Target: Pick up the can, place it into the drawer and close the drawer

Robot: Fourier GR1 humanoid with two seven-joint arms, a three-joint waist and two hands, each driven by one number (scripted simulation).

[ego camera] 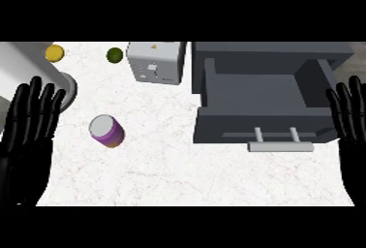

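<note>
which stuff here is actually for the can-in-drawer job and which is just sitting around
For the job:
- purple can, upright on the counter
- open grey drawer, with its handle
- left hand and right hand, both open at the edges

Just lying about:
- toaster
- yellow fruit
- green fruit

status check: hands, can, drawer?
Left hand and right hand open, resting at the edges. Can on the counter, untouched. Drawer open, nothing seen inside. Nothing between can and drawer.
</note>
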